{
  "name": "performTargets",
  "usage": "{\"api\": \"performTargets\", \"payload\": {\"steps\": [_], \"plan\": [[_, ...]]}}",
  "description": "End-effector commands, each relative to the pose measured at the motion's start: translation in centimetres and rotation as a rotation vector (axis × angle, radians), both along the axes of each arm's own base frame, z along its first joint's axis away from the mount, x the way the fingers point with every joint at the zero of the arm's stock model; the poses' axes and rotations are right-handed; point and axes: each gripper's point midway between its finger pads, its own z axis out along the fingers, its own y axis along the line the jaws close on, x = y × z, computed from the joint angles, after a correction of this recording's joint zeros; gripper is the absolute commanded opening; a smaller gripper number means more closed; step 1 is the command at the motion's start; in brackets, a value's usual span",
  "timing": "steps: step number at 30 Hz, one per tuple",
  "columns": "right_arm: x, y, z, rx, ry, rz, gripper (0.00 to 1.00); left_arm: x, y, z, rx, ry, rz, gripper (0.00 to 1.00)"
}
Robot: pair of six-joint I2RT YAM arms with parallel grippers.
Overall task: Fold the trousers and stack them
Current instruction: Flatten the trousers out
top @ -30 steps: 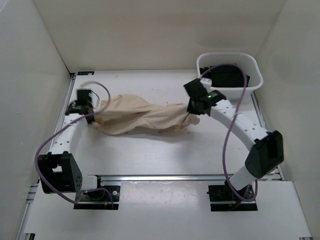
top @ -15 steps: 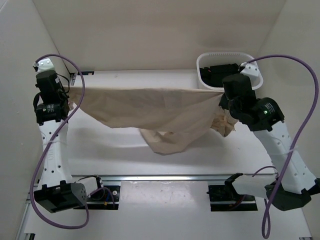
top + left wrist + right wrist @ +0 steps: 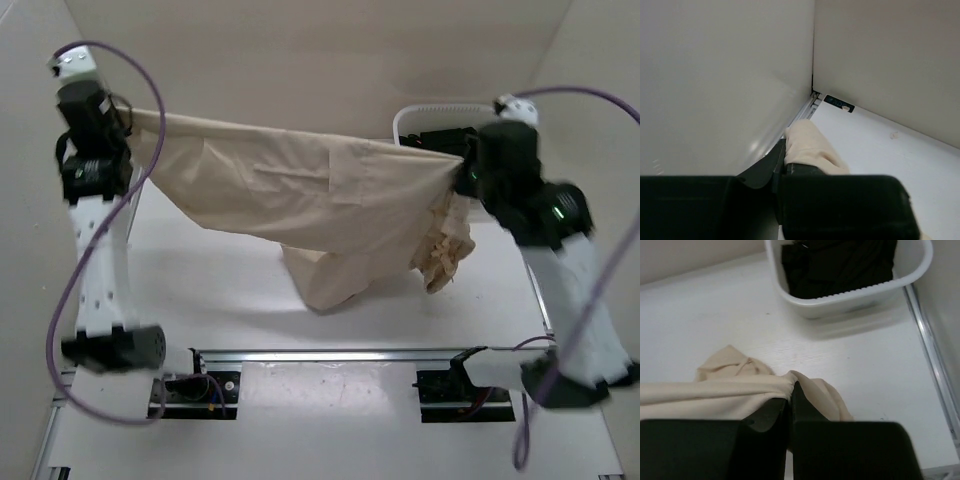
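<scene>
White table [image 3: 200, 290], pale walls on three sides.

- Trousers [image 3: 300, 190]: beige, held aloft and spread as a sheet between the two arms, running from 10 o'clock to 2 o'clock in the top view. Upper edge is taut. A long fold hangs from the middle toward table centre; cannot tell whether its lowest part touches the surface. A crumpled bunch dangles at 3 o'clock, just under the right-hand grip.
- Left gripper [image 3: 127, 118]: raised high at 10 o'clock, clamped tight on one end of the cloth. The wrist view shows a beige wad squeezed between dark fingers.
- Right gripper [image 3: 464, 165]: raised at 2 o'clock, fingers pressed together with a gathered edge of cloth pinched between them.
- White ribbed basket [image 3: 850, 297]: at 1 o'clock, behind the right gripper, with black garments [image 3: 840, 262] inside.
- Small dark sticker [image 3: 839, 103]: on the table top in the far left corner, with bluish marks too small to read.
- Purple cables [image 3: 140, 60]: loop off both arms.
- Green light [image 3: 556, 212]: glows on the right arm.
</scene>
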Motion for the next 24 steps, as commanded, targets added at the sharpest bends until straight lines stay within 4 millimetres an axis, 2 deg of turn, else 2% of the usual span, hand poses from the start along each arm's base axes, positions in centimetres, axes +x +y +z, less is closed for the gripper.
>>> {"api": "performTargets", "payload": {"steps": [1,2,3,4,5,6,7,8,9,10,11,12,13,14,15,16,17,18,20,21,22,24], "plan": [[6.3,-1.7,-7.5,-0.153,0.312,-0.089,0.01,9.4,-0.3,-11.4,0.006,0.291,0.053,0.15],[8.2,0.1,-9.7,-0.118,0.417,-0.034,0.08,10.9,-0.9,-12.1,0.01,0.321,0.046,0.15],[9.2,0.0,-10.6,-0.118,0.454,-0.053,0.51,12.2,-1.4,-14.3,0.02,0.382,0.051,0.19],[10.0,-0.1,-11.4,-0.12,0.488,-0.07,0.78,14.3,-1.7,-20.4,0.052,0.53,0.087,0.4],[10.7,0.1,-13.8,-0.142,0.58,-0.082,0.94,15.2,-1.4,-21.1,0.061,0.559,0.103,0.62],[11.4,0.1,-12.8,-0.136,0.557,-0.101,0.99,14.6,-1.9,-23.6,0.07,0.686,0.091,0.9],[11.4,0.2,-13.1,-0.136,0.575,-0.108,0.99,15.1,-2.4,-26.5,0.057,0.77,0.059,1.0],[10.9,0.2,-12.6,-0.115,0.569,-0.111,0.99,15.2,-2.8,-25.2,0.04,0.757,0.03,1.0],[10.7,0.2,-12.4,-0.099,0.546,-0.116,0.99,14.7,-4.0,-25.7,0.025,0.787,-0.016,1.0],[9.4,-0.3,-15.0,-0.113,0.608,-0.144,0.99,13.2,-4.6,-22.9,0.004,0.736,-0.053,1.0],[7.6,-0.8,-13.6,-0.075,0.544,-0.152,0.99,11.7,-7.0,-25.3,-0.02,0.799,-0.14,1.0],[7.5,-0.8,-13.8,-0.042,0.497,-0.162,0.99,10.6,-8.1,-24.9,-0.029,0.788,-0.178,1.0],[5.6,-1.2,-12.8,0.014,0.443,-0.185,0.99,9.4,-9.3,-24.4,-0.034,0.775,-0.219,1.0],[3.6,-2.1,-17.0,-0.003,0.533,-0.218,0.99,7.6,-11.8,-21.5,-0.037,0.694,-0.302,1.0],[3.0,-2.2,-18.1,0.017,0.524,-0.233,0.99,5.1,-12.9,-24.2,-0.036,0.766,-0.34,1.0],[1.9,-2.6,-19.6,0.044,0.548,-0.246,0.99,3.5,-14.4,-24.5,-0.032,0.77,-0.387,1.0],[0.6,-2.8,-20.4,0.088,0.547,-0.263,0.98,1.0,-17.4,-23.1,-0.009,0.735,-0.483,1.0],[-1.0,-3.6,-24.1,0.096,0.625,-0.3,0.98,-2.0,-18.4,-26.7,0.006,0.834,-0.528,1.0],[-2.2,-4.1,-26.4,0.151,0.662,-0.345,0.98,-5.7,-20.7,-29.2,0.054,0.899,-0.618,1.0],[-2.4,-5.1,-27.5,0.168,0.675,-0.396,0.98,-9.1,-22.2,-32.0,0.092,0.976,-0.701,1.0],[-2.7,-5.7,-29.2,0.189,0.677,-0.435,0.98,-10.6,-22.6,-33.4,0.102,1.019,-0.731,1.0],[-2.4,-7.6,-30.7,0.272,0.651,-0.556,0.98,-13.2,-23.2,-35.8,0.151,1.097,-0.784,1.0]]}}
